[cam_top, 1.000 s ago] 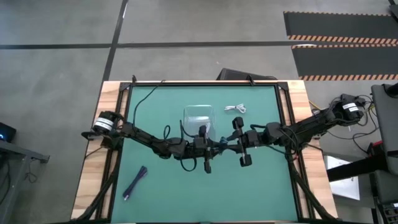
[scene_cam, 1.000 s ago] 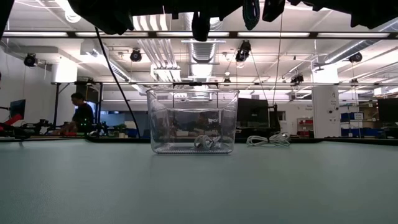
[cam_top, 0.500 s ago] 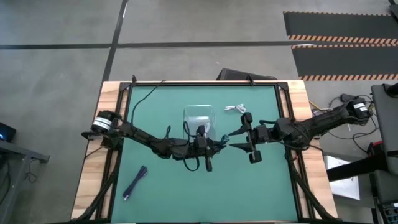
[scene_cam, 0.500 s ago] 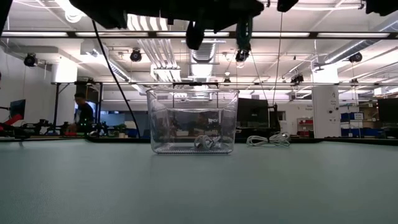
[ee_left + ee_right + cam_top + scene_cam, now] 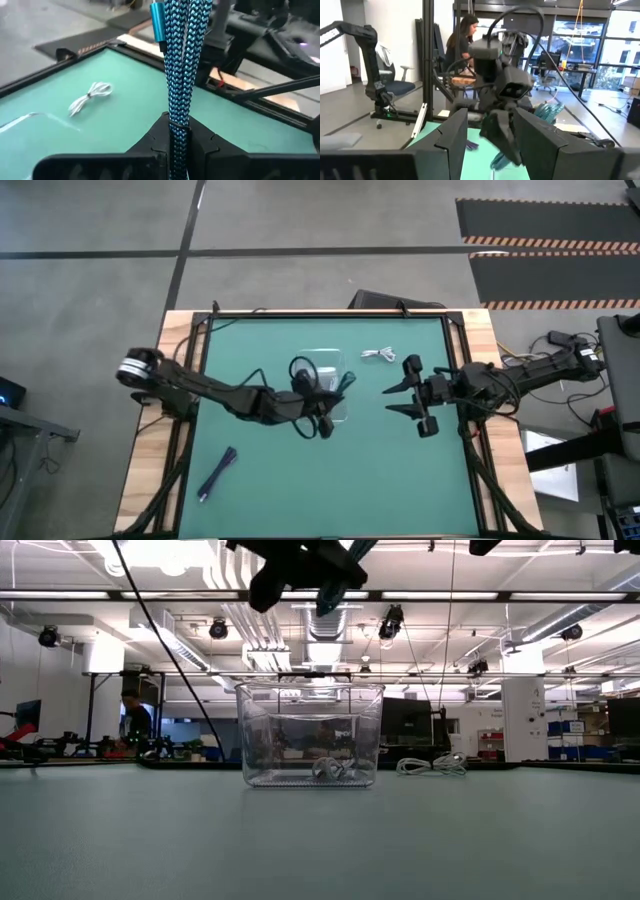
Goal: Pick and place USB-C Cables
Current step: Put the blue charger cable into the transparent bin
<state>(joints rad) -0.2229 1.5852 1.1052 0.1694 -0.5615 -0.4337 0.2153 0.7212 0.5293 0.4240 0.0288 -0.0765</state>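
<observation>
The left pincer [image 5: 178, 142] is clamped on the teal cable [image 5: 181, 60], a braided bundle with a blue-and-black herringbone weave and a blue metallic plug at its free end; the folded strands rise straight out from between the closed fingers. From above, this pincer [image 5: 335, 388] sits over the clear tray [image 5: 325, 358] near the centre of the green counter [image 5: 270, 470], with the teal cable [image 5: 344, 383] showing as a short teal streak at the tray's right edge. In the level view the tray [image 5: 310, 734] stands upright on the counter and a pale coiled cable [image 5: 330, 769] lies on its floor, while the left pincer hangs above the tray's rim, holding the teal cable in the air. A white cable [image 5: 379, 355] lies loose on the counter just right of the tray, tied at its middle into a small bow-like bundle; it is also seen beyond the teal strands in the left wrist view [image 5: 90, 97] and right of the tray in the level view [image 5: 430, 766]. A purple cable [image 5: 217, 473], dark and elongated, lies near the counter's front left, well apart from the tray. The right pincer [image 5: 402, 397] hovers right of the tray with its fingers partly open and nothing between them.
</observation>
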